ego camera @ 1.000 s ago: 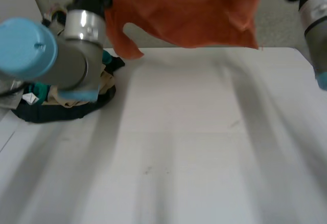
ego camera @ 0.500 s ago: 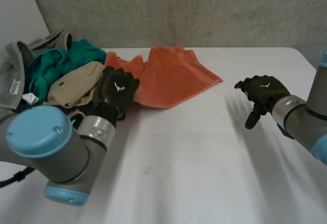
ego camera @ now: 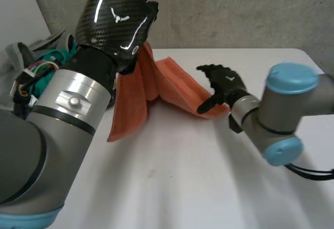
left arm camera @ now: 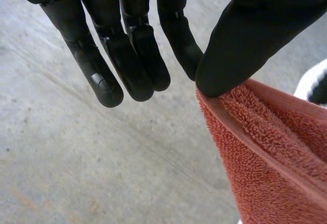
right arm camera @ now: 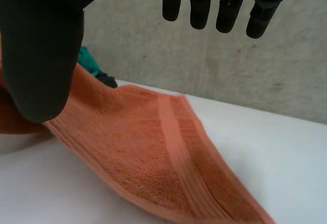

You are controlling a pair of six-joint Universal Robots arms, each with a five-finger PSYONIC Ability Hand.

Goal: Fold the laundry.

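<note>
1 orange towel (ego camera: 133,104) hangs from the raised left hand (ego camera: 115,20), pinched under its thumb; the right hand (ego camera: 223,85), fingers spread apart, hovers over the towel's corner on the counter (ego camera: 182,177).

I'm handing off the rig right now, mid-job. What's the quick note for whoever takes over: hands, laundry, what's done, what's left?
Left robot hand: raised high, pinching one end of the orange towel at its thumb.
Right robot hand: open, low over the towel's other end, which lies on the table; no grip there.
Pile of clothes: heaped at the table's left rear, unfolded.
Done: towel is clear of the pile and half lifted; nothing is folded.
Left: grasp the free end, spread the towel flat, fold it, then work through the pile.
</note>
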